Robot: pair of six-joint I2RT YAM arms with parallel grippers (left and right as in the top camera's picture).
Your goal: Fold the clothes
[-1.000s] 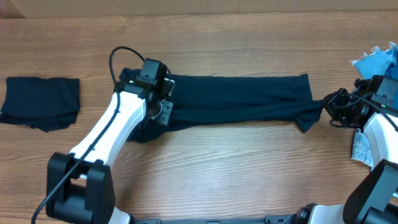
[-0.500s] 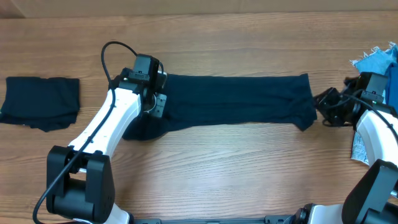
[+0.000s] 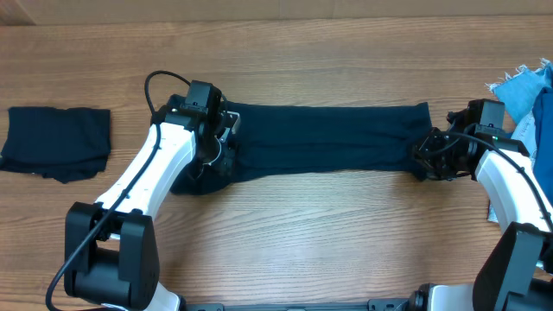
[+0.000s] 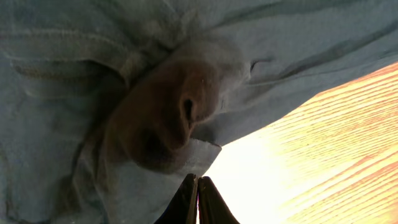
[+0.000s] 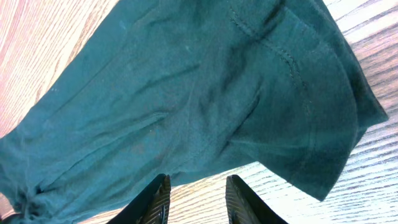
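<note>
One dark piece [image 3: 56, 142] lies folded at the left; a long dark garment [image 3: 328, 138] lies stretched across the middle, not yet folded. My left gripper [image 4: 198, 196] has fingers together at its left hem (gripping cloth or not, I cannot tell); my right gripper [image 5: 196, 199] hovers spread over its right end.

The long garment [image 3: 328, 138] lay across the middle of the counter [image 3: 328, 233], running left to right. A folded garment [image 3: 56, 142] sat near the left edge, well apart from it. Another cloth [image 3: 527, 86] lay at the right edge, toward the back corner.
</note>
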